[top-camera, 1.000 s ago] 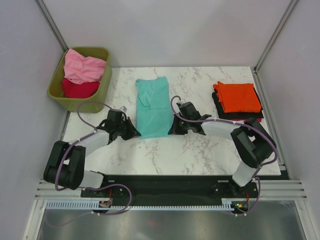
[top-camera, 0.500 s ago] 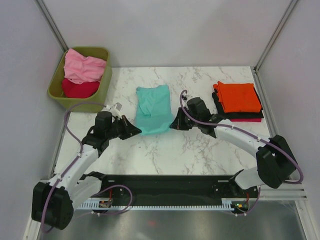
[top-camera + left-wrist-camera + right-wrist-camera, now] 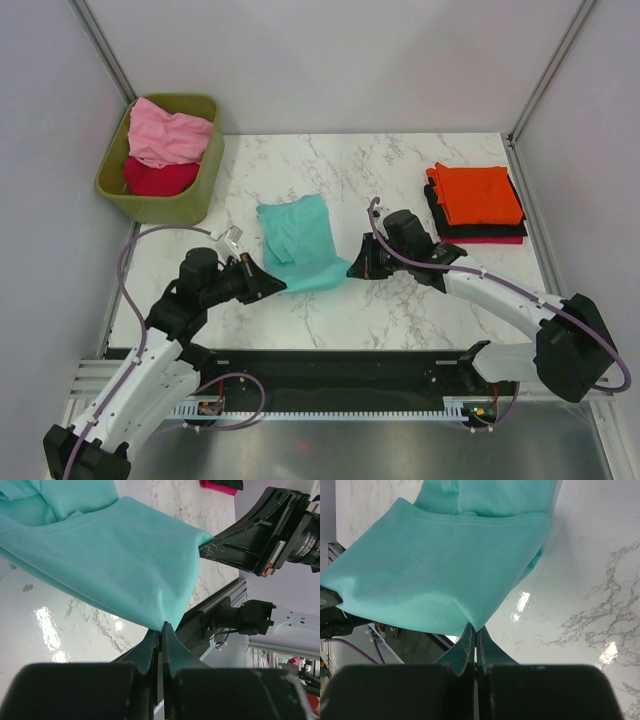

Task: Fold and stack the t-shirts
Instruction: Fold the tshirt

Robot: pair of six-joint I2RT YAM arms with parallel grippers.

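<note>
The teal t-shirt (image 3: 300, 245) hangs stretched between both grippers above the middle of the marble table (image 3: 420, 310). My left gripper (image 3: 279, 288) is shut on its near left corner; the left wrist view shows the cloth (image 3: 115, 565) pinched at the gripper (image 3: 162, 626). My right gripper (image 3: 352, 270) is shut on the near right corner; the right wrist view shows the cloth (image 3: 450, 570) pinched at the gripper (image 3: 475, 629). The far end of the shirt still rests on the table. A folded orange t-shirt (image 3: 476, 193) tops a stack over black (image 3: 436, 212) and crimson shirts at the back right.
An olive-green bin (image 3: 158, 203) at the back left holds a pink t-shirt (image 3: 168, 133) on a crimson one (image 3: 158, 178). Grey walls enclose the table. The black rail (image 3: 340, 365) runs along the near edge.
Both grippers have lifted the near edge of the teal shirt and pulled it toward the near edge; both arms have drawn back and the shirt has shifted nearer and leftward.
</note>
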